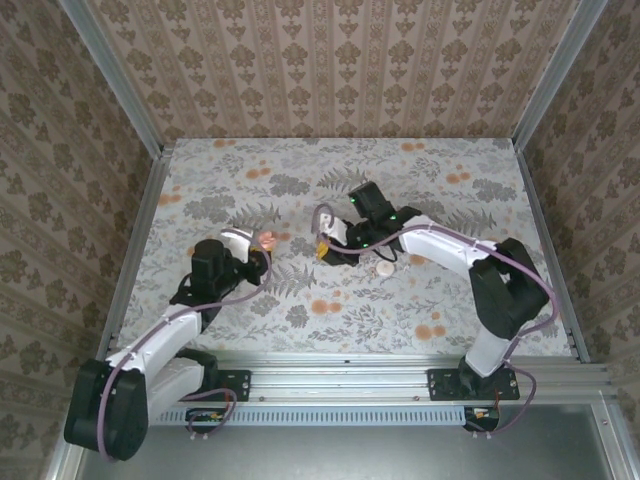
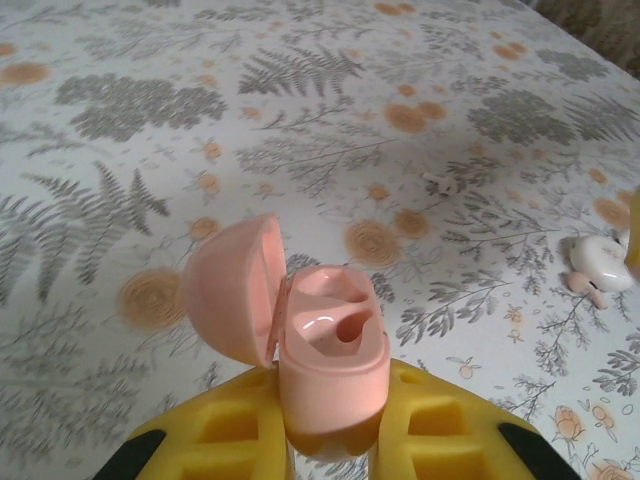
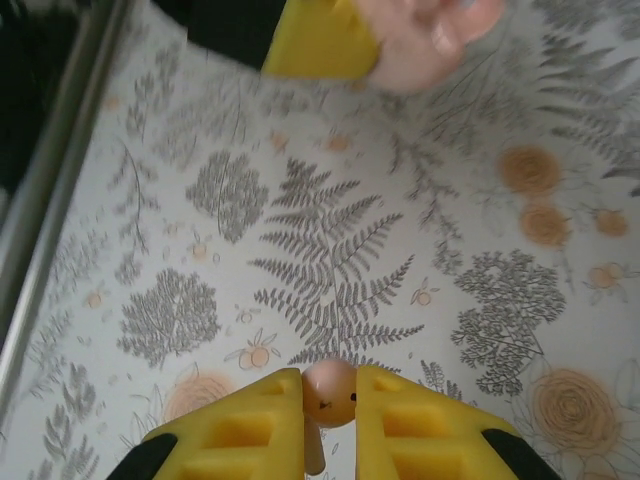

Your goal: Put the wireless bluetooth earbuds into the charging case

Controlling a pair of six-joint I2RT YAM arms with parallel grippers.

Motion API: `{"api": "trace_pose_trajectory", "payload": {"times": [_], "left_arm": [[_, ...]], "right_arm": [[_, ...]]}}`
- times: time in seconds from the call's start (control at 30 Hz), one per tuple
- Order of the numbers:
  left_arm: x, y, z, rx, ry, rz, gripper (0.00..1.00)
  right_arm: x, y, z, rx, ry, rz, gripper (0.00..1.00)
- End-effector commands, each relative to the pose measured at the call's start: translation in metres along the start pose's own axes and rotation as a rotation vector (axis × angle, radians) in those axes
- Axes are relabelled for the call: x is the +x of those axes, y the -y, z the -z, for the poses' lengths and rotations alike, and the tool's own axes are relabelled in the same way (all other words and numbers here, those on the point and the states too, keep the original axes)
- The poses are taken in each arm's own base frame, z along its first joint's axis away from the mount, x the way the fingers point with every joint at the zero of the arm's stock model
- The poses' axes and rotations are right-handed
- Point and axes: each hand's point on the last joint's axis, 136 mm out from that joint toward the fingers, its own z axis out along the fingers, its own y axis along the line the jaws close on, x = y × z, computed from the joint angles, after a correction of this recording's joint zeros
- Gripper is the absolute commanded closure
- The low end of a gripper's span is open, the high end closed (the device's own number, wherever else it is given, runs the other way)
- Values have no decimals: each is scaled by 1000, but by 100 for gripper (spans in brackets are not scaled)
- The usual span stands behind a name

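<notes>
My right gripper (image 3: 328,376) is clamped on a small pale pink rounded earbud (image 3: 328,396). The bulb pokes out just past the yellow fingertips, and the stem runs back between the pads towards my wrist. The bud's long axis therefore lies along my fingers. 2 tiny dark dots sit on the bulb; I can read no letters or brand on it.

What the next move depends on is where the salmon-pink glossy plastic charging case (image 2: 335,335) lies. In my right wrist view the case (image 3: 420,40) is straight ahead and slightly to the right, across a bare stretch of the floral-print tablecloth (image 3: 330,270). From above, my right gripper (image 1: 323,250) is near the case (image 1: 267,238) on its right side, not touching it.

My left gripper (image 2: 330,400) is closed on the lower body of the case, holding it off the cloth. The lid (image 2: 235,290) is hinged open to the left of the case and the 2 wells face up. I judge the bud must come in stem-first from the right. No label shows on the case.

A cream-white round disc (image 2: 600,262) lies well right of the case, and a tiny pale piece (image 2: 440,183) lies beyond the case. I cannot tell whether that piece is the second bud.
</notes>
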Motion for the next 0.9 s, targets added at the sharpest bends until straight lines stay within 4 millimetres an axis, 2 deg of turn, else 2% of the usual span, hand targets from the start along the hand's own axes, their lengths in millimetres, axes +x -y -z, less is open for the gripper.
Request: {"api": "trace_pose_trajectory", "payload": {"times": [0.0, 0.27, 0.33, 0.4, 0.57, 0.87], "left_arm": [[-25, 18, -4, 65, 110, -115, 93], [-42, 47, -11, 160, 212, -224, 92], [-48, 49, -12, 168, 239, -238, 92], [-50, 63, -14, 212, 261, -259, 92], [-57, 75, -18, 250, 292, -276, 92], [-71, 87, -16, 277, 343, -287, 92]], "right_arm": [[-46, -2, 22, -30, 240, -63, 84], [-77, 15, 46, 32, 456, -169, 85], [-84, 21, 51, 63, 508, -196, 85], [-91, 26, 56, 88, 563, -218, 85], [-108, 30, 69, 127, 674, -243, 85], [-124, 25, 61, 136, 746, -230, 85]]}}
